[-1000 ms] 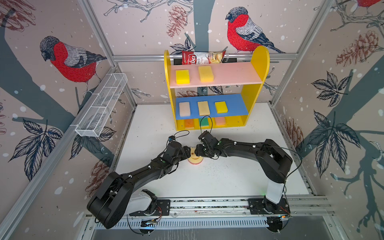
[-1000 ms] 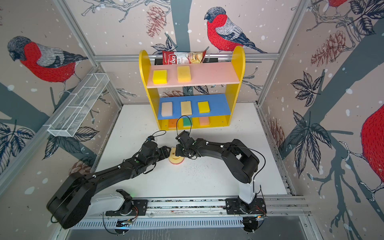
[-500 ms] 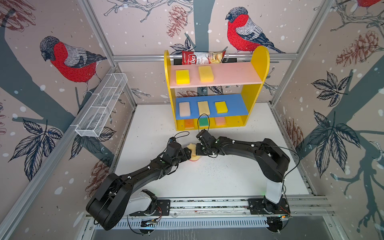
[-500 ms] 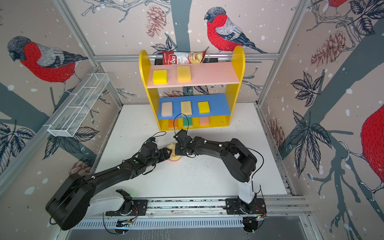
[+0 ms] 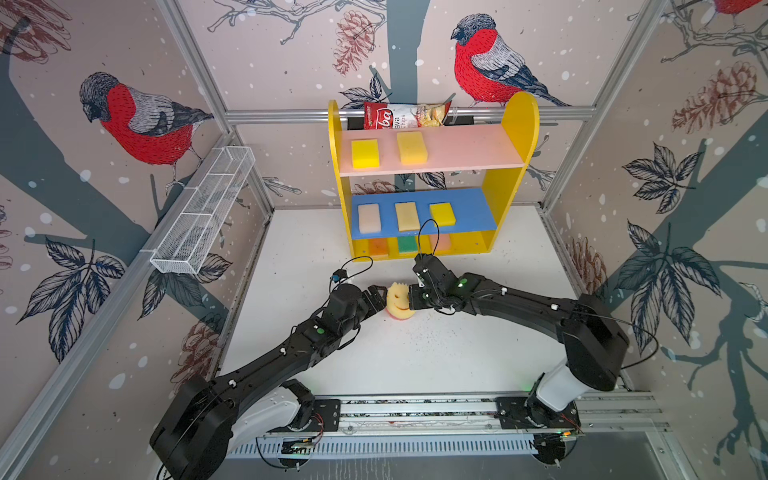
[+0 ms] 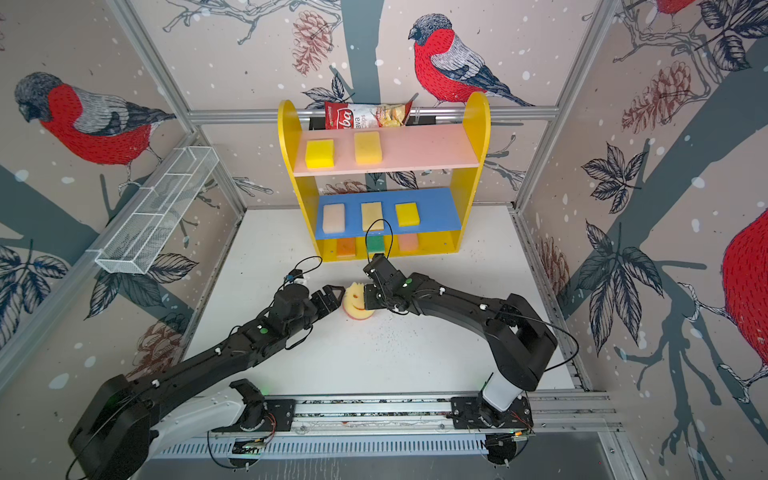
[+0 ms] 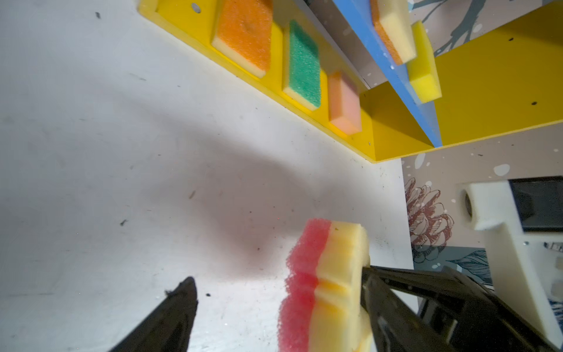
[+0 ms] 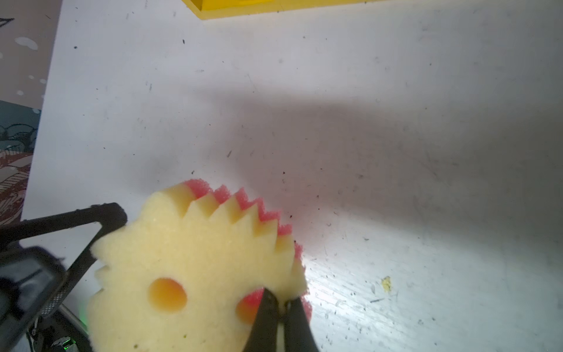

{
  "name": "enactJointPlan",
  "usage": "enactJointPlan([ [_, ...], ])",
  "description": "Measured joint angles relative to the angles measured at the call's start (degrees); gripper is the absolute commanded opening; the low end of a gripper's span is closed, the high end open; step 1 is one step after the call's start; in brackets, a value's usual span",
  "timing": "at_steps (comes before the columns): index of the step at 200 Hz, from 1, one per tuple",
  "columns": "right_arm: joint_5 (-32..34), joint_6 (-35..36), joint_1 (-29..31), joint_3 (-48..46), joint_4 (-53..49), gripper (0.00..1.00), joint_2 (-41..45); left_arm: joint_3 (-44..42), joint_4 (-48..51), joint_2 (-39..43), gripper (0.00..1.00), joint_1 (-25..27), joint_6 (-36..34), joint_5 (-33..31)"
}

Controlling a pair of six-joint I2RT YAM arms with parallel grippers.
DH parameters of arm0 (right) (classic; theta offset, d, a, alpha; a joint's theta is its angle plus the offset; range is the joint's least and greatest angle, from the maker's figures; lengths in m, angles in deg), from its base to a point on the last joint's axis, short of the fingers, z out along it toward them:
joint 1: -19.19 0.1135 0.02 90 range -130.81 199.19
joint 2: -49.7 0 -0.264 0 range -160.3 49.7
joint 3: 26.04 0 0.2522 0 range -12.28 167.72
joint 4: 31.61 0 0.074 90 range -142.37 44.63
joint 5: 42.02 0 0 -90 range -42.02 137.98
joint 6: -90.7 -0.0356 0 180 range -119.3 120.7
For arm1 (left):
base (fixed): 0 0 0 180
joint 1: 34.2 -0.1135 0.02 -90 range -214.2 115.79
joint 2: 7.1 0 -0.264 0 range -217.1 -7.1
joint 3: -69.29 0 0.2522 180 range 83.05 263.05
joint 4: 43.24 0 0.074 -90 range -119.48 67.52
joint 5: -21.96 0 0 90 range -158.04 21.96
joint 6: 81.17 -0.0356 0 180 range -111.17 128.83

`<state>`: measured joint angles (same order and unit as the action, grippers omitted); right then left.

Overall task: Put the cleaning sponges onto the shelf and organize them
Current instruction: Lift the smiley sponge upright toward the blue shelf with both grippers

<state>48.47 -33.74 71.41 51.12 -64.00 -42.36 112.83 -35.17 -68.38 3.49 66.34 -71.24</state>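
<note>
while the right claw pinches tight on the rim of the round smiley sponge and holds it tilted up over the white table, the left claw sits just beside it with jaws spread wide, gripping nothing. one finger is against the sponge's yellow face, the other well clear of the red backing. can't tell if the sponge's low edge touches the table. beyond both claws stands the shelf. on its yellow base, nearest the claws: orange sponge, green sponge, salmon sponge in a row. above and farther, the blue board has cream sponge, pale yellow sponge, yellow sponge. farther up, the pink board has bright yellow sponge and dull yellow sponge. behind those is a chips bag. well off to the left claw's side, a wire basket hangs on the wall.
</note>
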Motion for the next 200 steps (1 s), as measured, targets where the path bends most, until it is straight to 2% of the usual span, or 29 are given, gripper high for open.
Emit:
enactJointPlan([
  [28,1.20,1.62,-0.20,0.59,0.28,0.00,2.08,5.18,0.94,-2.60,0.89,0.39,-2.32,2.58],
  [52,1.36,3.04,-0.24,1.95,1.09,0.01,3.19,7.78,2.12,-3.67,0.84,0.50,-4.22,6.19],
  [69,1.36,3.28,-0.24,2.86,1.81,0.01,3.96,8.37,1.97,-3.69,0.76,0.50,-5.07,7.69],
  [86,1.33,3.69,-0.31,3.80,1.90,0.01,4.85,8.96,1.64,-4.00,0.58,0.50,-5.51,9.38],
  [100,1.55,4.39,-0.48,4.55,1.79,0.04,5.70,10.58,1.20,-4.76,0.36,0.50,-5.97,10.91],
  [108,1.90,4.48,-0.55,4.98,1.57,0.10,6.27,12.02,0.61,-5.42,0.28,0.50,-6.25,11.13],
  [120,2.60,4.57,-1.14,5.62,1.51,0.27,7.32,14.34,0.48,-6.45,0.19,0.46,-6.93,11.69],
  [130,2.73,4.79,-1.86,5.75,1.55,0.41,8.52,16.41,0.35,-7.52,0.16,0.42,-7.19,12.28],
  [141,2.45,5.57,-3.19,5.62,1.57,0.52,10.38,18.23,0.13,-8.52,0.14,0.15,-7.61,12.90],
  [182,-6.64,5.33,-14.49,-0.04,6.10,0.68,20.28,23.54,-2.71,-11.72,0.11,-2.71,-7.76,18.08],
  [200,-11.06,4.07,-18.38,-3.80,9.81,0.75,25.09,25.35,-3.17,-11.91,0.14,-3.17,-7.78,19.43],
])
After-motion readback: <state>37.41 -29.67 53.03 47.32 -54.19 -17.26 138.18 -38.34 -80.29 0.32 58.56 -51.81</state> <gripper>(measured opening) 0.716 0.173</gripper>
